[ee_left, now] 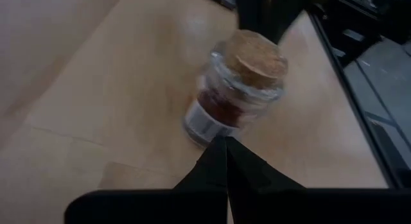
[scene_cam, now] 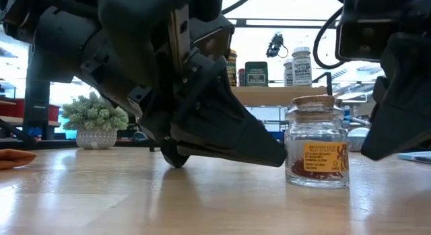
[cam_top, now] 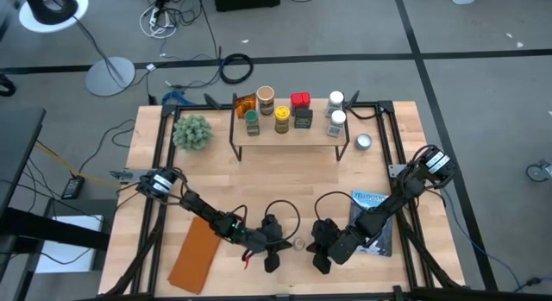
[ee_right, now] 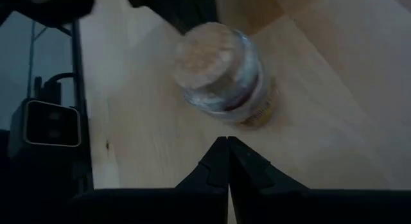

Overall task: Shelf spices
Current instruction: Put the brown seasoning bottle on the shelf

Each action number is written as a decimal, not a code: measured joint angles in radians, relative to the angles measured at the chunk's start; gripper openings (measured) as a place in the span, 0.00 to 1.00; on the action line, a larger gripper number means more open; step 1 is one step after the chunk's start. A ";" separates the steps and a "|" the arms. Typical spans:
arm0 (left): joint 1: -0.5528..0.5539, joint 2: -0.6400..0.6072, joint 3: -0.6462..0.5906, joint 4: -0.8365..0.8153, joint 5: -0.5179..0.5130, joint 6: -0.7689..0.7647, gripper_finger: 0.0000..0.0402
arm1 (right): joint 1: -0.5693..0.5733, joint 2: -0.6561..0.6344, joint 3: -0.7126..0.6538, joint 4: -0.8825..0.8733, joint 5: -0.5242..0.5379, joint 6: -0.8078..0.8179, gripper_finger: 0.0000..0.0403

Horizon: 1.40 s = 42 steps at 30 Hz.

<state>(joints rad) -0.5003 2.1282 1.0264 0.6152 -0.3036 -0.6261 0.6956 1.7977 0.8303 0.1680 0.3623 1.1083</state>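
Observation:
A small glass jar with a cork lid and red spice [cam_top: 299, 243] stands upright on the tabletop near the front edge; it also shows in the low view [scene_cam: 318, 147]. My left gripper [cam_top: 286, 242] is shut, its tips [ee_left: 225, 146] right at the jar's left side. My right gripper [cam_top: 314, 246] is shut and points at the jar from the right, a small gap away [ee_right: 228, 146]. The shelf [cam_top: 319, 134] stands at the far side and carries several spices: an amber packet [cam_top: 244, 104], a red tin [cam_top: 299, 100], a black box [cam_top: 303, 119] and lidded jars. My left gripper's shut fingertips [scene_cam: 279, 157] stand low at the jar's side wall [ee_left: 204, 129], coming nearly level from the table's left. I cannot tell whether they touch the glass. The jar stands upright on the table.
A potted plant [cam_top: 191, 133] stands left of the shelf and a shallow silver round tin [cam_top: 363, 143] right of it. A blue-and-white flat packet [cam_top: 373, 216] lies under my right arm. An orange-brown flat board [cam_top: 197, 253] lies at the front left.

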 joint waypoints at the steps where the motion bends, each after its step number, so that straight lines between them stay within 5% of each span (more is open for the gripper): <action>1: 0.000 -0.001 0.000 0.000 0.014 -0.002 0.00 | 0.000 0.000 0.000 -0.010 0.001 0.009 0.00; 12: -0.005 -0.001 0.000 0.018 0.056 -0.008 0.00 | -0.024 0.000 0.000 -0.066 0.100 0.044 0.00; 25: 0.001 0.001 0.000 0.005 -0.068 0.008 0.00 | -0.004 0.000 0.000 0.012 -0.021 0.017 0.00; 42: -0.018 0.000 -0.001 0.029 0.041 -0.029 0.00 | 0.000 0.000 0.000 -0.076 0.008 0.087 0.00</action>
<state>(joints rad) -0.5178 2.1281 1.0252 0.6441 -0.2630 -0.6548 0.6956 1.7977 0.8303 0.0915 0.3698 1.1949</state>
